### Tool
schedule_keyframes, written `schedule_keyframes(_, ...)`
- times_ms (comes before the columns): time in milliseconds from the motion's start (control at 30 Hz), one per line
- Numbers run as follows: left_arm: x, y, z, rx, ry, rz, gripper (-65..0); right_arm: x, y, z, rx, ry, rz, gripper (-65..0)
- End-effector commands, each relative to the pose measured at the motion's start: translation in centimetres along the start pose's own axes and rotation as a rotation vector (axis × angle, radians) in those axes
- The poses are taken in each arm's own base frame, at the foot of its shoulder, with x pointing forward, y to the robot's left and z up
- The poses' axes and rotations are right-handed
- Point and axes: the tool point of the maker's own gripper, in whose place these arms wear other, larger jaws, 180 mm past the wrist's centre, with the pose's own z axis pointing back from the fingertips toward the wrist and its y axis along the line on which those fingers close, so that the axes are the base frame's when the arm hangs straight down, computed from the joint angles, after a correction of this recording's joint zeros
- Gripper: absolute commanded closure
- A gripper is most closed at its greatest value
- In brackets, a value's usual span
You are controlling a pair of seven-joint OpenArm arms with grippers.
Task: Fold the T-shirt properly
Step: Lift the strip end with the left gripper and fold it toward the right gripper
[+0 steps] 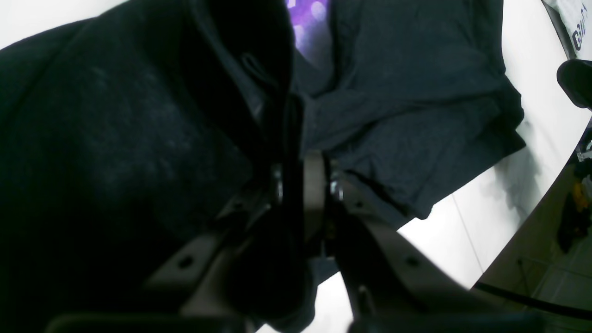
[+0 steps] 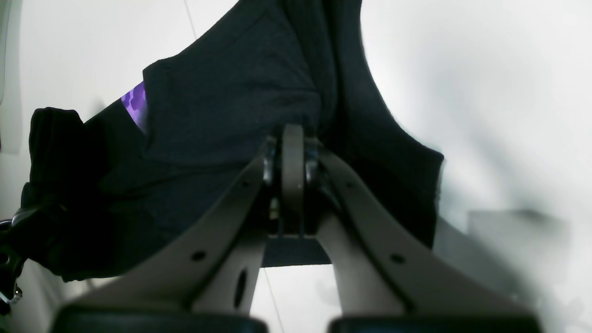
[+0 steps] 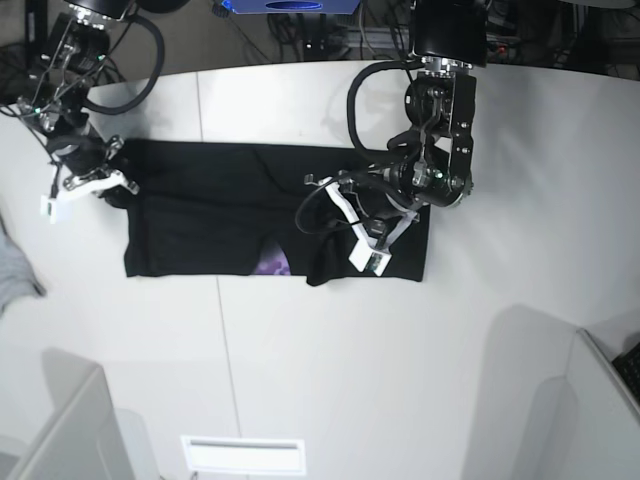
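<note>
the table (image 3: 330, 380) is taken up along its far edge by the t-shirt (image 3: 200, 215), laid as a long black band with a purple patch showing at its near hem — a half-made fold, it is judged. the right tool (image 2: 292, 138) is clamped on cloth at the far-left end; the left tool (image 1: 303, 185) is pinched shut on a lifted fold mid-band — likely to be let go where it is.

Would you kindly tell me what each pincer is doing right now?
Left pincer: shut on the T-shirt.
Right pincer: shut on the T-shirt.
</note>
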Motion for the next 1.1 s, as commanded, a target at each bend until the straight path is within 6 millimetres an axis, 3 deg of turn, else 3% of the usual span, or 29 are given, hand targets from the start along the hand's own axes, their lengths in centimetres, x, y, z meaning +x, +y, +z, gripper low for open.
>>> schedule_keyframes(0, 1.7, -0.8, 0.2, -0.027, -0.053, -0.013, 0.0, 1.3, 0.2, 0.3, 0.009, -0.035, 0.015, 0.0)
schedule_keyframes(233, 1.7, -0.9, 0.2, -0.032, -0.054, -0.010, 0.0, 1.3, 0.2, 0.3, 0.009, -0.035, 0.015, 0.0)
schedule_keyframes(400, 2.4, -3.1, -0.8, -0.086, -0.067, 0.020, -28.5, 1.4, 0.3, 0.3, 0.011, -0.038, 0.015, 0.0)
schedule_keyframes(533, 1.7, -8.5, -2.7, -0.197, -0.007, -0.072, -48.9, 1.6, 0.4, 0.2, 0.013, -0.042, 0.016, 0.0)
schedule_keyframes(600, 2.3, -10.9, -2.2, -0.238, -0.030, -0.140, -55.0, 1.9, 0.6, 0.2, 0.018, -0.050, 0.017, 0.0)
schedule_keyframes(667, 3.8, -10.6, -0.7, -0.225, -0.093, -0.147, -55.3, 2.3, 0.8, 0.1, 0.022, -0.057, 0.019, 0.0)
schedule_keyframes(733, 4.3, -6.7, 1.2, -0.136, -0.140, -0.102, -51.5, 2.7, 1.1, 0.0, 0.029, -0.066, 0.020, 0.0)
schedule_keyframes(833, 2.9, 0.9, 3.6, 0.033, -0.143, -0.010, -40.0, 2.9, 1.5, -0.1, 0.038, -0.052, 0.024, 0.0)
schedule_keyframes(1000, 0.1, 10.7, 9.0, 0.277, -0.157, 0.127, -2.0, 4.1, 0.2, -0.6, 0.025, -0.023, -0.042, -38.7)
schedule_keyframes(1067, -1.0, 13.5, 11.2, 0.356, -0.164, 0.169, 0.0, 4.1, -0.9, -1.3, 0.020, 0.009, -0.098, -46.1)
